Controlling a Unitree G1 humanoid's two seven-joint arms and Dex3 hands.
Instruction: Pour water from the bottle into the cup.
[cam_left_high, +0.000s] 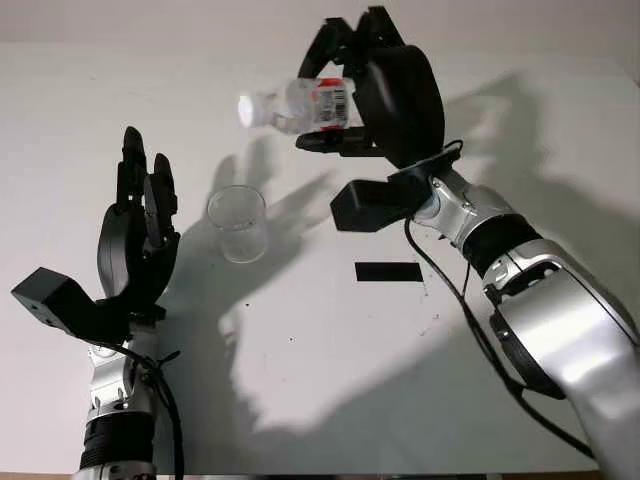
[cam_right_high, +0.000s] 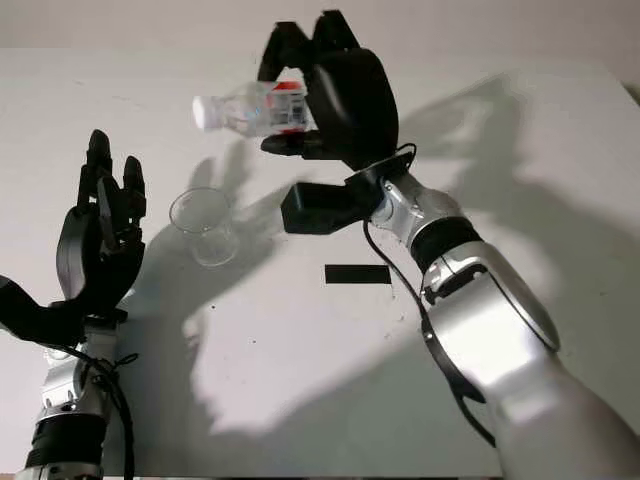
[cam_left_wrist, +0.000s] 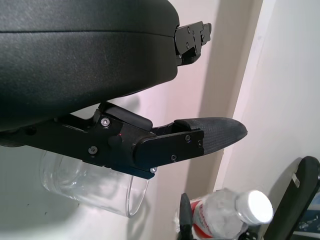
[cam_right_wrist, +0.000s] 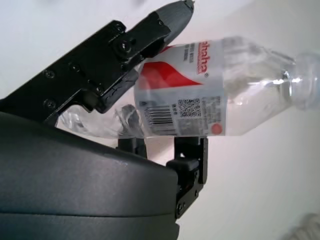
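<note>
Nearest, the left hand (cam_left_high: 140, 235) stands upright over the white desk (cam_left_high: 330, 380) just beside the cup (cam_left_high: 238, 224), on the cup's left; it is open and holds nothing, its palm turned toward the cup and apart from it. To the right of the cup, a little nearer than it, a small black strip (cam_left_high: 388, 271) lies flat on the desk. The cup itself is clear, stands upright on the desk, and looks empty as far as can be told. Beyond the cup and raised above it, the right hand (cam_left_high: 365, 85) is closed around the bottle (cam_left_high: 300, 105), its fingers (cam_right_wrist: 140, 37) wrapped over the red-and-white label at the bottle's middle. That bottle is clear plastic, tipped onto its side so that it lies roughly level, with its white-capped end pointing left, past the hand, to a spot above and behind the cup. The cap (cam_left_wrist: 255, 207) is on the neck. The bottle touches neither cup nor desk.
</note>
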